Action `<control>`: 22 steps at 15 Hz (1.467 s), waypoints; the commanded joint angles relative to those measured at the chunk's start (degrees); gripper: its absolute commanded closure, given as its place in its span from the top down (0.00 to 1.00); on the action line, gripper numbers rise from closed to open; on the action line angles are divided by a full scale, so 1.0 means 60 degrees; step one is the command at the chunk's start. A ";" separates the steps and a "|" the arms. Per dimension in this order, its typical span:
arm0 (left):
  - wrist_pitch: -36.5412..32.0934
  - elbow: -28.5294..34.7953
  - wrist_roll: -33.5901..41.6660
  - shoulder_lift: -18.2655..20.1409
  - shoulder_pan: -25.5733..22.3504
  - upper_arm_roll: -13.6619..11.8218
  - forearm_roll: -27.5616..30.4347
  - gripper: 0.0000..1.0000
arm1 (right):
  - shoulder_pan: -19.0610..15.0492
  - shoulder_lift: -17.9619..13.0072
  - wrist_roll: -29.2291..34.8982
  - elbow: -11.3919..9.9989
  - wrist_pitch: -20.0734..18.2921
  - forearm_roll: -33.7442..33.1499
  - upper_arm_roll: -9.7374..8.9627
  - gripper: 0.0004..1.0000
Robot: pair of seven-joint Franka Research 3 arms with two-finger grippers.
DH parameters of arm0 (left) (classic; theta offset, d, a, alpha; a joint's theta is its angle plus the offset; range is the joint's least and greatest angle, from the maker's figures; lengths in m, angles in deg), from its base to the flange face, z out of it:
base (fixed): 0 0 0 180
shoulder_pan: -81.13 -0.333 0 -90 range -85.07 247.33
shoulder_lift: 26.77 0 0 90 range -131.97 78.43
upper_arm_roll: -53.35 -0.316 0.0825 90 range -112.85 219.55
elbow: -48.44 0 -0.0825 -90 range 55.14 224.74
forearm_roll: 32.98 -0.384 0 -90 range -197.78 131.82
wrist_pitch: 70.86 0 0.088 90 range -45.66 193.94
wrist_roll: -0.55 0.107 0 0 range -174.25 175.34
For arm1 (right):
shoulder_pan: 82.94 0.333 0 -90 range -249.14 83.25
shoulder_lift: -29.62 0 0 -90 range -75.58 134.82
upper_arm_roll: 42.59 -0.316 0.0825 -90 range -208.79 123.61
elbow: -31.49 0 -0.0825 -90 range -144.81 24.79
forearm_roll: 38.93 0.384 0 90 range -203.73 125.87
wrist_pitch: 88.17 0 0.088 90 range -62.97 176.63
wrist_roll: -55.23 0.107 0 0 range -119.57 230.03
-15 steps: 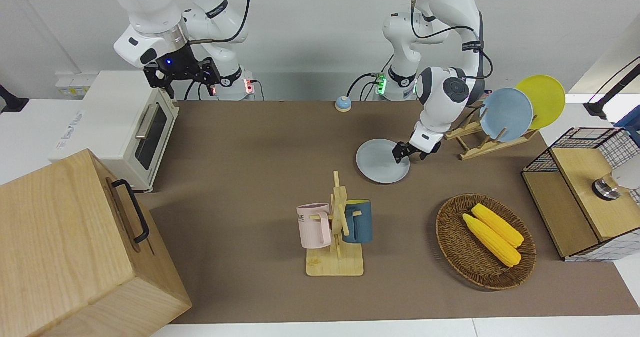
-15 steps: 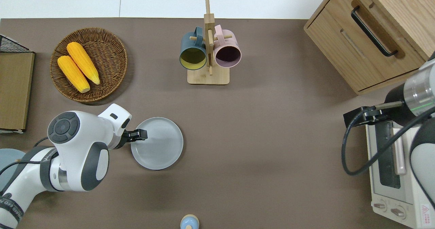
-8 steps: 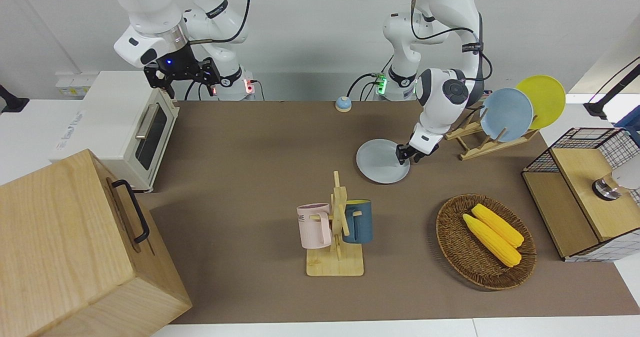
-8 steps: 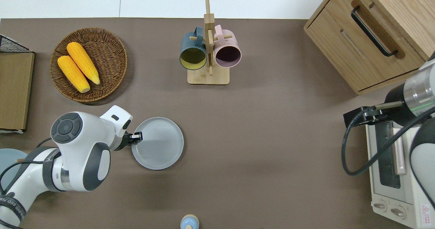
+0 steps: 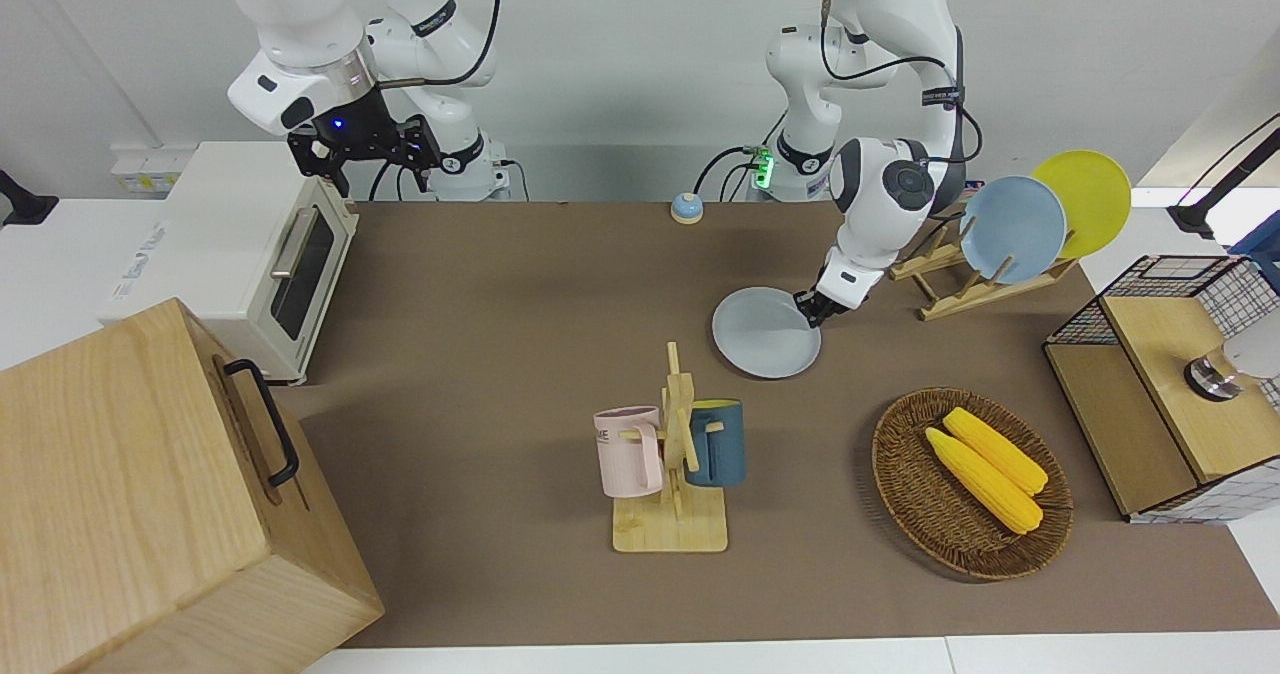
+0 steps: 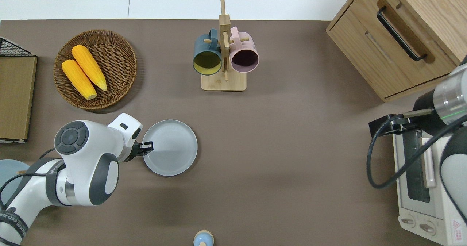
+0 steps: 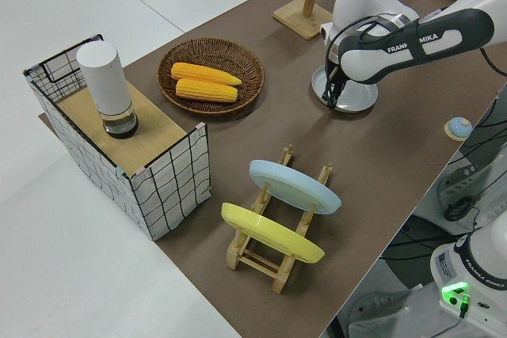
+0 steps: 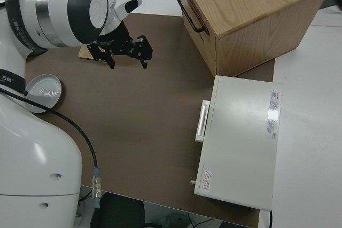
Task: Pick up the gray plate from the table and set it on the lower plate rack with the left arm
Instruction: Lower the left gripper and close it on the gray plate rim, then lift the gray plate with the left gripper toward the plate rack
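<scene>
1. The gray plate (image 6: 170,148) is pinched at its rim edge toward the left arm's end of the table. It sits over open brown mat, between the wicker basket (image 6: 120,79) of corn and the small blue bell (image 6: 203,238). In the front view it still looks flat on the mat, the gripped edge not yet raised.

2. The left gripper (image 6: 147,146) is clamped onto that rim, one finger inside and one outside as far as the overhead view shows. The bite is shallow, right at the lip.

3. Handling, as a judgement: expect a stiff, smooth, fairly light plate, likely ceramic or melamine, so slippery and chip-prone. Held by one edge it will want to swing down and rotate in the fingers. Keep the grip on the rim and move slowly.

4. The lower plate rack (image 7: 269,252) stands toward the left arm's end, near the wire basket (image 7: 162,187). The light blue plate (image 7: 294,186) and the yellow plate (image 7: 272,233) already lean in it; you need a free slot and clearance from both.

5. The mug stand (image 6: 223,70) with two cups stands farther from the robots, well apart.

6. The right arm is parked; its right gripper (image 8: 126,53) hangs with fingers spread, holding nothing.
</scene>
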State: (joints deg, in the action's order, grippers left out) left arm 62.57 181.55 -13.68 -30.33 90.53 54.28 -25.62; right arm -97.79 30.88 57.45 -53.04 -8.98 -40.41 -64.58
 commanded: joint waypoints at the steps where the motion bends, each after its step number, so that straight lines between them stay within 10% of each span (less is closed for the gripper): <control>1: 0.0321 0.0139 -0.0179 -0.0038 0.0103 -0.0038 0.0063 0.00 | -0.0220 -0.0019 0.0113 0.0069 -0.0103 -0.0047 -0.0188 0.98; 10: -0.0046 -0.0124 -0.0164 0.0109 0.0103 -0.0038 0.0063 0.00 | -0.0220 -0.0019 0.0113 0.0069 -0.0103 -0.0047 -0.0202 0.98; 22: -0.3441 -0.2158 -0.0091 0.0343 0.0045 -0.0228 0.0077 0.00 | -0.0220 -0.0019 0.0113 0.0055 -0.0103 -0.0047 -0.0188 0.98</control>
State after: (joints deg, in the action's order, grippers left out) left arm 46.91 171.43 -13.80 -28.88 90.57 53.60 -25.52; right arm -97.79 30.88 57.45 -53.04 -8.98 -40.41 -64.58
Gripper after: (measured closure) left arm 0.969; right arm 0.013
